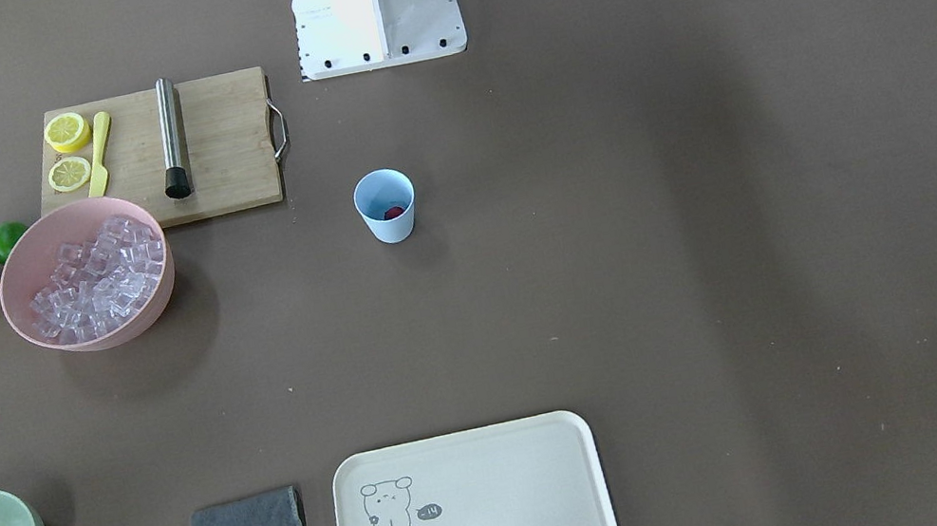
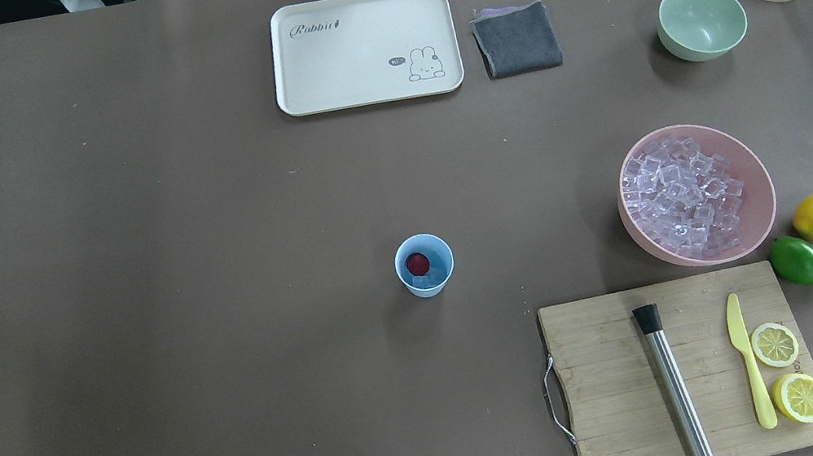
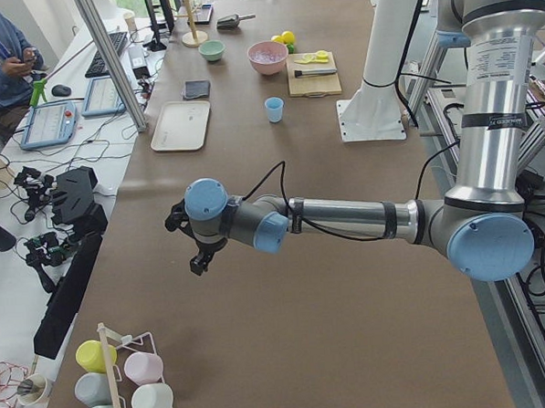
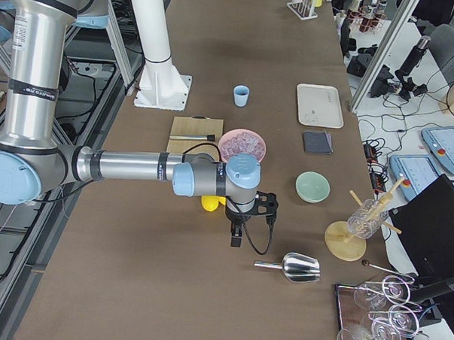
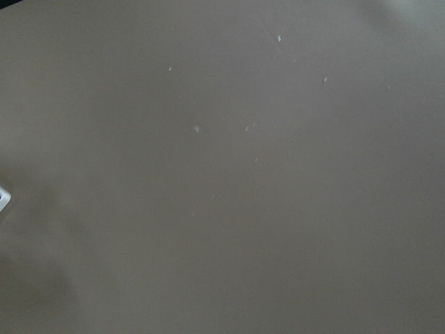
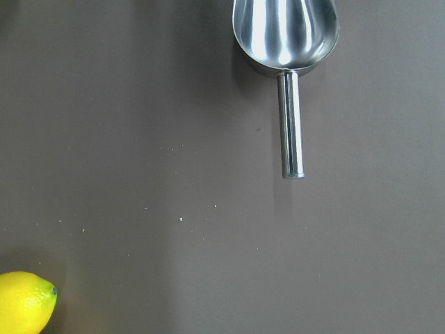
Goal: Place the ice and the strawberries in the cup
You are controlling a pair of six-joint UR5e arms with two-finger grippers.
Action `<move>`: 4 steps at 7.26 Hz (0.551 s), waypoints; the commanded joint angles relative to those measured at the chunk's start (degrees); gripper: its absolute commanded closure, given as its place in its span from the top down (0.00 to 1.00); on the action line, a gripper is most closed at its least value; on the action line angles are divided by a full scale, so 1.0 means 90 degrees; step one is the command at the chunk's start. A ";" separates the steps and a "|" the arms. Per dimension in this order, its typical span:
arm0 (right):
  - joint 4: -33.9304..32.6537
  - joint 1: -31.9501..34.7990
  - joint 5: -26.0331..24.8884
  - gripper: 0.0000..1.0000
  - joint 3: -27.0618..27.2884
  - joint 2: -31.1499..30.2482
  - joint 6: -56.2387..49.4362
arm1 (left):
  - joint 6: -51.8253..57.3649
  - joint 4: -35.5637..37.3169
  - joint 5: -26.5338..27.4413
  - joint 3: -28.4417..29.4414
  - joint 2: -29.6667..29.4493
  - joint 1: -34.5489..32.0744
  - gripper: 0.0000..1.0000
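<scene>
You had 1 strawberry [image 2: 417,263] and some ice [image 2: 429,281] inside the cup [image 1: 390,225], the left gripper [image 3: 199,260] and right gripper [image 4: 236,238] hung well away from it, their jaws impossible to tell, and a careless return could have toppled that light cup.

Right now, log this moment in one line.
cup: strawberry inside | bowl: ice | scoop: on table | left gripper, right gripper: away from cup

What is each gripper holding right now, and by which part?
Nothing, as far as shows: the left gripper and right gripper hang bare over the brown table, and the shiny metal scoop lies free.
</scene>
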 commanded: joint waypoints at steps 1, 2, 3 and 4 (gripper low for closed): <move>0.0026 0.0120 -0.0013 1.00 -0.0086 -0.0088 -0.0003 | 0.0526 0.0149 0.0009 0.0289 0.0546 -0.0124 0.98; 0.0035 0.0188 -0.0013 1.00 -0.0299 -0.0136 -0.0013 | 0.0507 0.0119 0.0000 0.0446 0.0538 -0.0279 0.98; 0.0036 0.0237 -0.0013 1.00 -0.0234 -0.0118 -0.0003 | 0.0478 0.0216 0.0058 0.0506 0.0451 -0.0290 0.98; 0.0036 0.0238 -0.0023 1.00 -0.0233 -0.0088 0.0006 | 0.0468 0.0255 0.0271 0.0584 0.0440 -0.0290 0.98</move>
